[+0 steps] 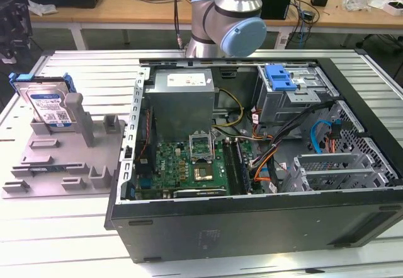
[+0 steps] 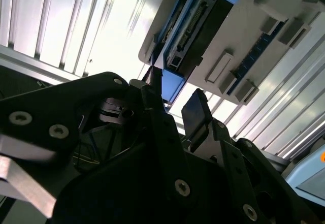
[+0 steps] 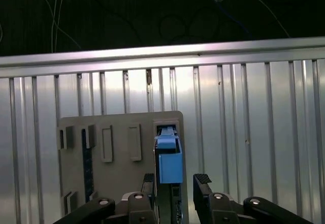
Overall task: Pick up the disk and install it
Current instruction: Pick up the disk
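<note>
Exterior view shows the disk (image 1: pixel 49 104) upright in a holder (image 1: pixel 47 161) on the tabletop (image 1: pixel 63 240), at the exterior view's left. First wrist view: end effector (image 3: pixel 176 182) spread apart, clear of it.

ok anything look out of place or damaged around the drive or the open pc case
Nothing stands out. The silver-grey hard drive in its blue plastic carrier frame stands on edge in the grey plastic fixture. The open black computer case lies on its side, cables loose but nothing broken or spilled. The gripper is open.
</note>
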Available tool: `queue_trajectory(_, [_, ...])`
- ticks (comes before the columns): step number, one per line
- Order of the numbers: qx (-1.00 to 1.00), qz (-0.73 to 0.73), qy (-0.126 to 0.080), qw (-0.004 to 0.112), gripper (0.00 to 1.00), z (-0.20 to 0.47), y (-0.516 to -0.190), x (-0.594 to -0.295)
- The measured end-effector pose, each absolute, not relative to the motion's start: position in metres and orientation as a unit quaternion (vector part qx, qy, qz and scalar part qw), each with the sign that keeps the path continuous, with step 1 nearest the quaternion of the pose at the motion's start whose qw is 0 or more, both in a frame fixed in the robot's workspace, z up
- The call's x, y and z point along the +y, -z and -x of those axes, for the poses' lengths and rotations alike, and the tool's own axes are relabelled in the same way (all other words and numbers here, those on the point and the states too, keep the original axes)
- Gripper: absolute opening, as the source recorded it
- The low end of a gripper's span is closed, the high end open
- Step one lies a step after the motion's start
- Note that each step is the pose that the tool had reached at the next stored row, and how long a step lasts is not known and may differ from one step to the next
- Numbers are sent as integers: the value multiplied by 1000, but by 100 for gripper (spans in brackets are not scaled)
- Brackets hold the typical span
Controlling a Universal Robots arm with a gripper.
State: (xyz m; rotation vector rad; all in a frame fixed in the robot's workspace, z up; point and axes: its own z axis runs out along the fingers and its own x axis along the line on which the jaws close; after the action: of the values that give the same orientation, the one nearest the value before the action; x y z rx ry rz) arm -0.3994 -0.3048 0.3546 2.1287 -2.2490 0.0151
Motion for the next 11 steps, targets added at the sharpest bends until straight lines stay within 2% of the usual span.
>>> queue_trajectory(11, [-726, -687, -5, 22, 44, 400, -346, -305])
